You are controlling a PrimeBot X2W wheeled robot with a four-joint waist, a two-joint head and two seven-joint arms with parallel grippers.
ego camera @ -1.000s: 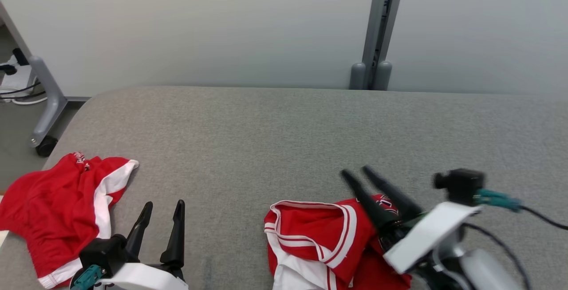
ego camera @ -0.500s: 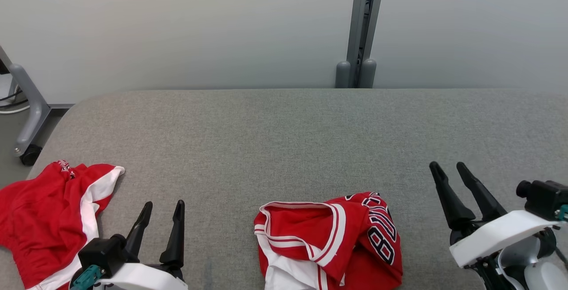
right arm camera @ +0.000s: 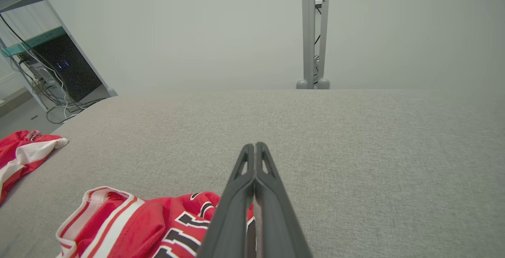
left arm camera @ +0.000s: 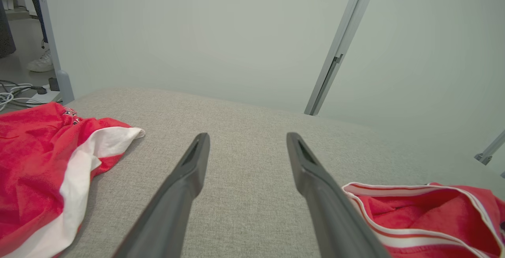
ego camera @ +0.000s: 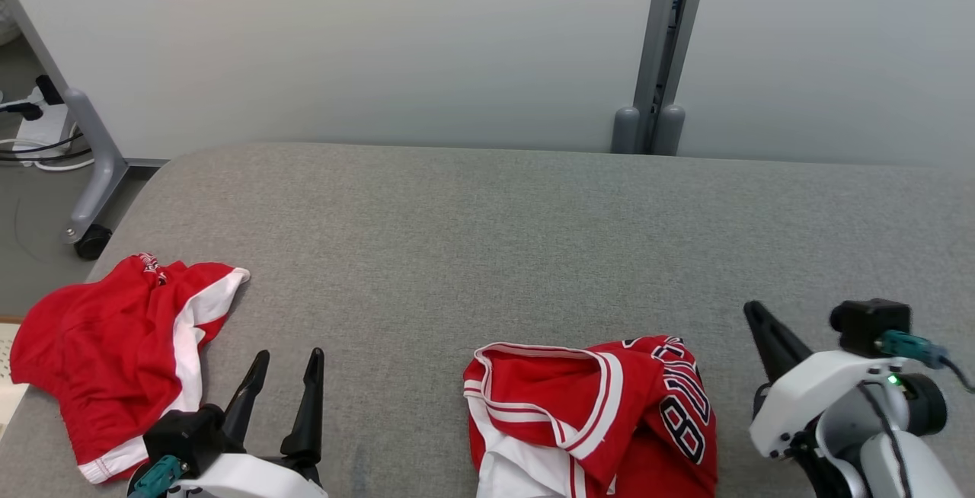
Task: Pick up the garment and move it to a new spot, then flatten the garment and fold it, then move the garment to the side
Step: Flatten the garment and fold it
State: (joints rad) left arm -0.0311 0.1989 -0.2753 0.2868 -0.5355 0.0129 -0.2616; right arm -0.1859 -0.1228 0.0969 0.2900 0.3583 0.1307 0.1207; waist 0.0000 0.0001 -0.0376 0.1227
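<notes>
Grey fabric desk (ego camera: 487, 239), rounded far corners, pale wall (ego camera: 381, 41) behind it. Task item = red jersey (ego camera: 579, 414), crumpled, white-and-red striped trim, dark numerals on its right side; it lies at the near edge of the desk, a bit right of middle, and its lower part runs off the bottom of the head view. Not flat, not folded. My right jaws are pressed fully together, nothing between them, hovering over bare desk just right of the jersey, near the near edge, apart from the cloth; in the right wrist view they point toward the far edge with the jersey low on the left. My left jaws stand wide apart and empty, over the near edge left of middle, between the jersey and a second red garment (ego camera: 107, 353). That one has a broad white band, is bunched up at the near left corner, and reaches the left edge of the desk. Neither garment is touched by me. Grey upright post (ego camera: 659, 49) past the far edge, right of middle. Wheeled grey leg (ego camera: 91, 170) and cables (ego camera: 38, 151) on the floor off the far left corner.
</notes>
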